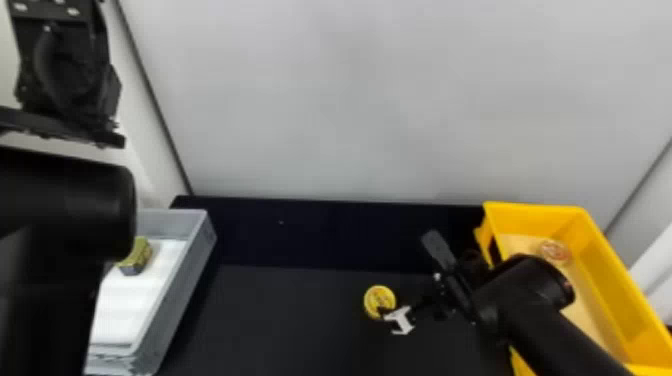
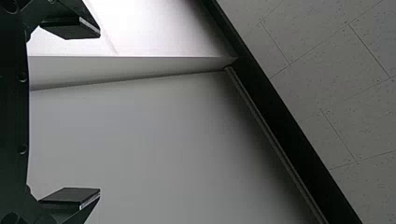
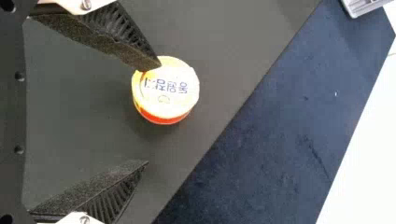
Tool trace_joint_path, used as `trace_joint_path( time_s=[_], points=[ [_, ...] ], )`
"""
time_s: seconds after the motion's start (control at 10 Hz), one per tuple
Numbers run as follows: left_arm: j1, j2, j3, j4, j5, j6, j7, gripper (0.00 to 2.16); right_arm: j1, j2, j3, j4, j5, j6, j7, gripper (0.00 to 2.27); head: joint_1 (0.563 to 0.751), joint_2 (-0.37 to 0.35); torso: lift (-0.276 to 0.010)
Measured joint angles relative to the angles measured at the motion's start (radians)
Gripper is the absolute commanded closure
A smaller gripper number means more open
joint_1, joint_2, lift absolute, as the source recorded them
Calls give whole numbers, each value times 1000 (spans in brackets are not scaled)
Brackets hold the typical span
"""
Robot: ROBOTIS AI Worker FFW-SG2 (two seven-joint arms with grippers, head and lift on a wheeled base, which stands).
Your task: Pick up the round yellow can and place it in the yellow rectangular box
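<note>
Centrally, toward the right tool, the round yellow can stands flat on the dark table, lid upward, to the left of the yellow box, with a stretch of tabletop between. The right tool is spread wide and holds nothing; its fingers straddle the can unevenly, one fingertip overlapping the lid's edge in the right wrist view, the other well off the opposite side. Whether the nearer finger touches the lid cannot be told. The left tool is raised before a pale wall, likewise wide and empty. A grey tray with a small block lies at left; a round piece rests inside the box. Handling, as judged: the can appears to be a squat, closed tin, stiff and not fragile, rather dense for its size, with a smooth side wall that may slip under a shallow pinch. The sound hold is across the full diameter, pads low on opposite sides, the lid left free. The step in hand is alignment before grasping; centring the can between the fingers comes first, since descending off-centre could press the lid or tip and push the can away.
</note>
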Motion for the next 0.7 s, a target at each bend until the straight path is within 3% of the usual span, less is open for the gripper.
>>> trace_joint_path(
  time_s=[0.7],
  points=[
    [12, 2, 14, -19, 0, 14, -1, 90, 43, -20, -8, -273, -11, 71, 42, -2, 663, 54, -10]
  ],
)
